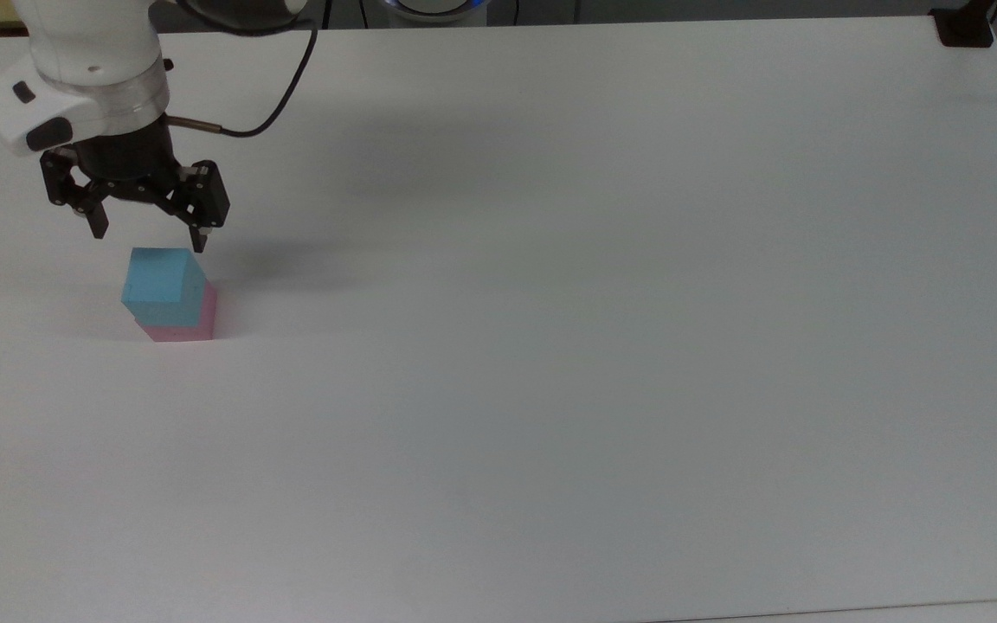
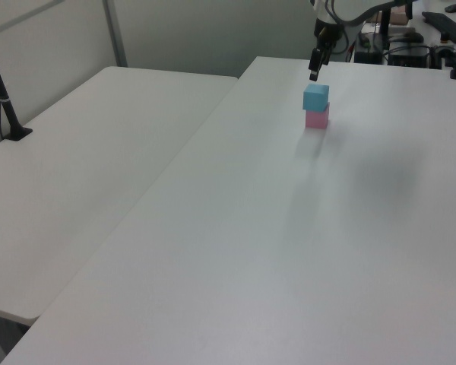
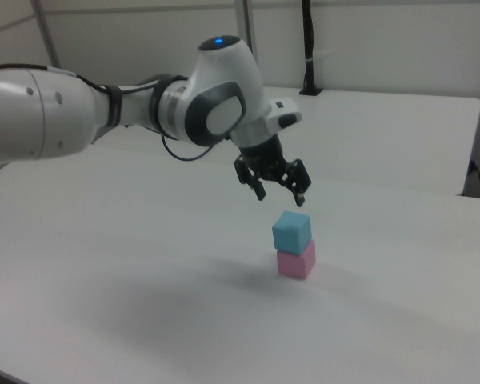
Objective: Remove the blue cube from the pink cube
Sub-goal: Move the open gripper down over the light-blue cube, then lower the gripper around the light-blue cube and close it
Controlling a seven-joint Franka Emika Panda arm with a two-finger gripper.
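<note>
A light blue cube (image 1: 161, 284) rests squarely on a pale pink cube (image 1: 183, 327) at the top view's left side of the white table (image 1: 550, 346). The same stack appears in the left view, blue cube (image 2: 315, 96) over pink cube (image 2: 317, 118), and in the right view, blue cube (image 3: 292, 232) over pink cube (image 3: 296, 261). My gripper (image 1: 150, 242) hangs open a short way above the blue cube, fingers pointing down, touching nothing. It also shows in the right view as gripper (image 3: 281, 195) and in the left view as gripper (image 2: 316, 72).
The white arm (image 3: 80, 108) reaches in from the right view's left. A black cable (image 1: 282, 95) trails from the wrist. A black post base (image 1: 964, 28) sits at the table's far corner. A second white table (image 2: 83, 175) adjoins in the left view.
</note>
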